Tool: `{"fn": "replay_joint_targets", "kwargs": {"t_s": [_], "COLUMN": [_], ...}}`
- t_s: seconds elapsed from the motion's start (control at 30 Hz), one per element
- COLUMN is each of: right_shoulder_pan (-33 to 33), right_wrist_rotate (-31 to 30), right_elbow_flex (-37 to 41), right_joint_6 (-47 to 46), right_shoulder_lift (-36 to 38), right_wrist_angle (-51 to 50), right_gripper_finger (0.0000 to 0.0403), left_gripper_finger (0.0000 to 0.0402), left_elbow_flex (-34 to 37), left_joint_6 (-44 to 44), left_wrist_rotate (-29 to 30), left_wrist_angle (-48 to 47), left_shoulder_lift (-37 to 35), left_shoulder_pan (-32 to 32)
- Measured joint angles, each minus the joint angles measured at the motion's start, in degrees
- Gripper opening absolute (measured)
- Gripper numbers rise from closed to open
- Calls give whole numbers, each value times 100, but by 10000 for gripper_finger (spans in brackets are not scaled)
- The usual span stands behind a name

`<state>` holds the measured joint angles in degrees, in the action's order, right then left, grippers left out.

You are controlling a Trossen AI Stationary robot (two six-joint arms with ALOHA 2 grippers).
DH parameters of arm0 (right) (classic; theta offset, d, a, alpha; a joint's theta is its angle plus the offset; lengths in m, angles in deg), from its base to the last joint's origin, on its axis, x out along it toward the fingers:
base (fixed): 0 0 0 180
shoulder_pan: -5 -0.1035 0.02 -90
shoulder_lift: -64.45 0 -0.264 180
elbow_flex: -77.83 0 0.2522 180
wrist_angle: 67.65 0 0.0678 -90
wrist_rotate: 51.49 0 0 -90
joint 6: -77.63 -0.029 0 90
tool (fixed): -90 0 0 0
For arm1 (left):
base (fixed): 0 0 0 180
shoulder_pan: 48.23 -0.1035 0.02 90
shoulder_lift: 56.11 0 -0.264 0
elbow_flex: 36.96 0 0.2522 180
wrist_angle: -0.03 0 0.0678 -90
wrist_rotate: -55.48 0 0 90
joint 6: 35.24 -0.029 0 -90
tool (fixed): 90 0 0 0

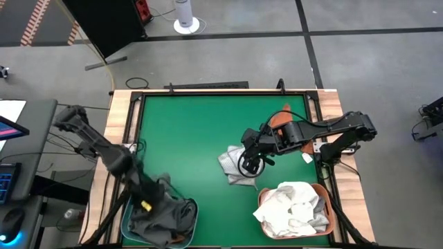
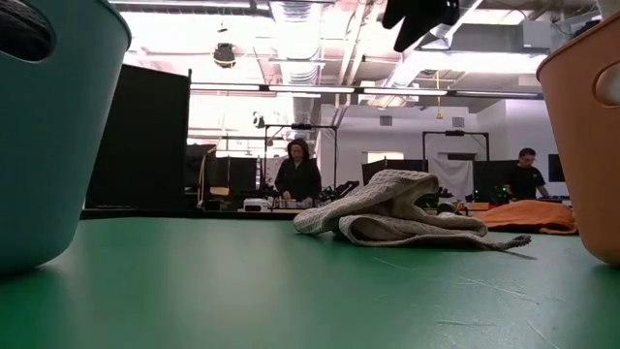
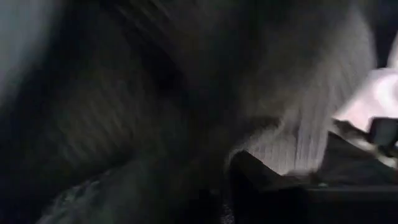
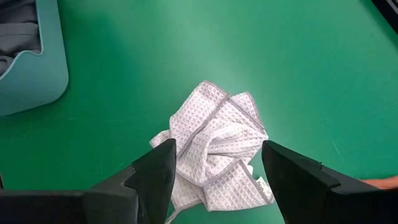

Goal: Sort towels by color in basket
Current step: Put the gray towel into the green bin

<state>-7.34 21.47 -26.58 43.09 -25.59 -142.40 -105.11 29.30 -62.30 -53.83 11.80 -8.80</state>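
— What lies around the green-topped table [image 1: 194,131] with its pale wooden rim?
— Grey tiled floor [image 1: 374,62], and a white cylindrical stand [image 1: 185,15] on it.
— And beyond it?
— Black partition panels [image 2: 145,136], bright ceiling strip lights [image 2: 291,19], two people [image 2: 297,174] at distant benches.

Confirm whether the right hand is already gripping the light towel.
No: the right hand hangs open above the light towel, not touching it.

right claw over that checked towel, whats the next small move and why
Probably straight down. The right claw hangs open above the crumpled checked towel, which lies between its fingers on the green table, not yet touched. Lowering it would let the fingers close on the folds.
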Motion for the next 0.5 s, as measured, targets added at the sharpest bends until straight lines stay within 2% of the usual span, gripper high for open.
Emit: {"fn": "replay_joint_targets", "kwargs": {"t_s": [0.1,0.33,0.5], "right_shoulder_pan": [40,56,59], "right_wrist_rotate": [0,0,0], "right_elbow_flex": [0,0,0], "right_joint_6": [16,66,158], "right_shoulder_lift": [0,0,0], "right_wrist_angle": [10,12,5], "right_gripper_finger": [265,265,265], "left_gripper_finger": [1,16,64], "left_elbow_flex": [0,-2,-9], "left_joint_6": [387,2589,2828], "left_wrist_rotate": [108,556,573], "left_wrist_angle": [10,-132,135], "left_shoulder_lift": [486,1660,2067], "left_shoulder_pan": [227,325,325]}}
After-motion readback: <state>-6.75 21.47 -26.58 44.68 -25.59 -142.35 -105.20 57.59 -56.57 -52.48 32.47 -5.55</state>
